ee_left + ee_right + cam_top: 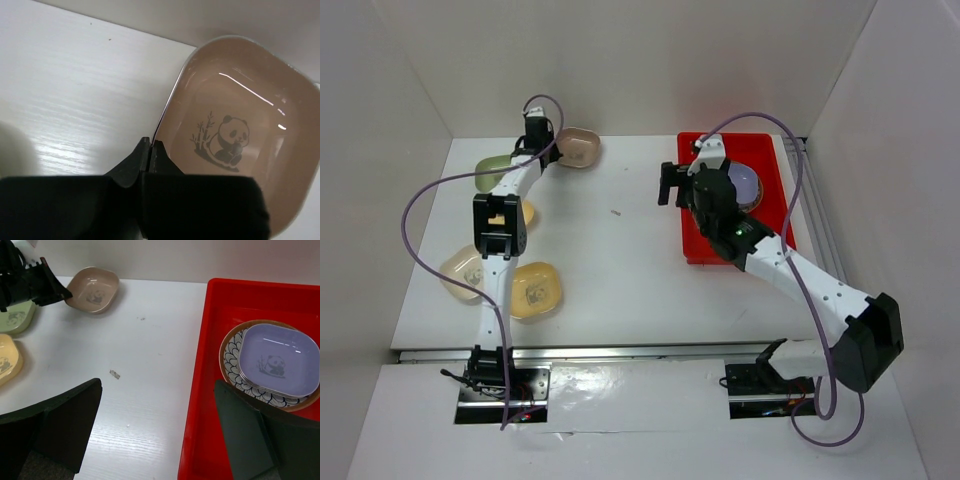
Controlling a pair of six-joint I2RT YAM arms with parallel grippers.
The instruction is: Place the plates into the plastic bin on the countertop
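1. Top external view. The left gripper (546, 141) reaches to the upper left of the countertop (620, 260), touching the near rim of the tan-pink dish (579, 147). The dish lies flat near the back wall, so a rim pinch is probably the only workable grasp. The plastic bin (698, 245) sits at upper right and holds the round plate (754, 205) with the lilac dish (742, 180) stacked on it. The right gripper (669, 184) hovers just left of the bin's edge. A green dish (493, 172), a cream dish (459, 271) and a yellow dish (537, 290) wait at left; another yellow one is partly hidden under the arm.

2. Left wrist view. The two fingertips (145, 152) are drawn narrow, meeting on the thin rim of the tan-pink dish at its lower-left corner. The panda print faces up and the dish rests on the table, not yet lifted.

3. Right wrist view. The fingers (67, 427) stand wide apart and hold nothing, one over bare table and one over the bin's left wall. This suggests the arm is parked clear of the bin so the other arm can deliver.
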